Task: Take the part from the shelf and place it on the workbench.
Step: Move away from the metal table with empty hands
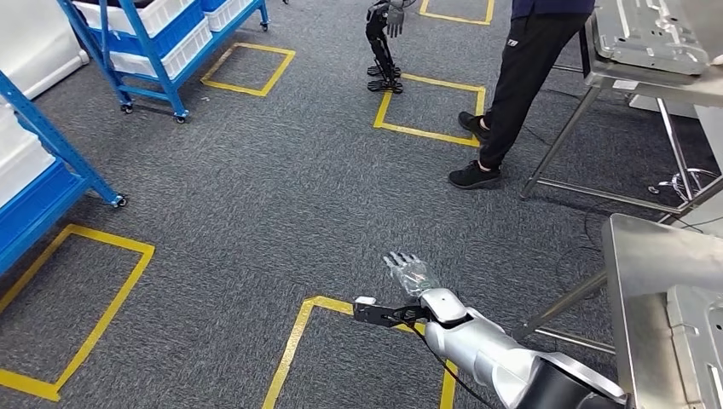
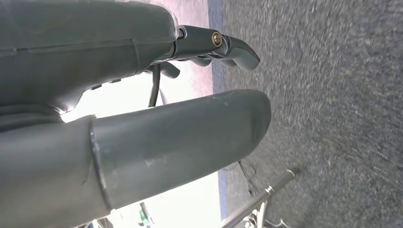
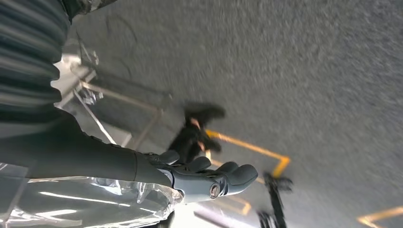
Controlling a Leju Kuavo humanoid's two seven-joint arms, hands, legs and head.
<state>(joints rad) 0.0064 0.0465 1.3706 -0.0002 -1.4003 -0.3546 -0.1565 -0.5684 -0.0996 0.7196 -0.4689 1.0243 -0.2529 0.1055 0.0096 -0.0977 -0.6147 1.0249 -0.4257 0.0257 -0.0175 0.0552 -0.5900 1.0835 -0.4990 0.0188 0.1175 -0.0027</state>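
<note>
1. Right hand [image 1: 411,274]: reaching out low over the floor [image 1: 281,187], fingers [image 3: 237,175] stretched forward and lying close together. It is empty.

2. Part [image 3: 95,202]: in neither hand; the clear, crinkled plastic is a cover wrapped around the right hand itself. It is probably held flat in the palm so that the slippery bag does not slide out while the robot walks.

3. Left hand [image 2: 142,118]: thumb well apart from the lightly bent fingers, with nothing between them. It hangs over the floor, seemingly idle.

4. Bench [image 1: 656,256]: steel top with a metal panel on it, to the right of the right hand and near it. It is likely where the part goes, so the arm must swing right and rise above its edge.

5. Shelf [image 1: 158,43]: blue frame with white bins, far ahead and to the left of the right hand, well apart from it.

6. Person [image 1: 520,85]: dark trousers and shoes, standing ahead of the right hand beside a second bench [image 1: 648,38] that carries metal plates.

7. Yellow tape frame [image 1: 298,341]: on the floor just below and left of the right hand, probably a standing mark.
</note>
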